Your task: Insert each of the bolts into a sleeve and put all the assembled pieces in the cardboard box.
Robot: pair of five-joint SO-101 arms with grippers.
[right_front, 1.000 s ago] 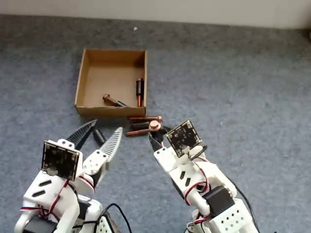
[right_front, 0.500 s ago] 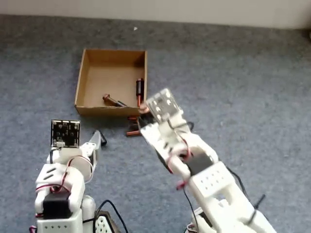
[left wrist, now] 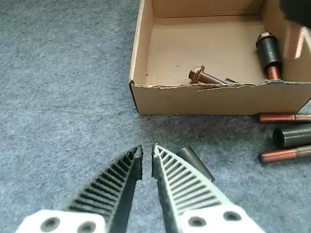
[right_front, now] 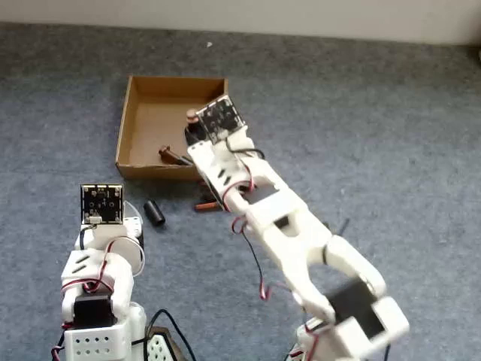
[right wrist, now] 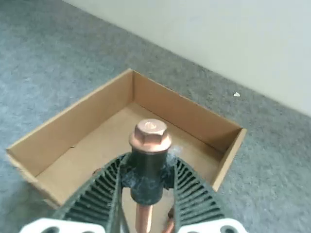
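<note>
right wrist view shows your right gripper pinching an assembled piece by its sleeve, bolt head up, above the cardboard box, placed to drop it inside. one finished piece lies in there, with what may be another. your left gripper, empty and nearly pressed together, hangs over a loose sleeve on the worktop, likely the next pick.

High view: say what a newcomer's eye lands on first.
The right jaws grip a sleeved bolt over the box, which holds two finished pieces. A loose sleeve lies on the carpet by the left jaws, with two bolts and another sleeve outside the box's front wall.
</note>
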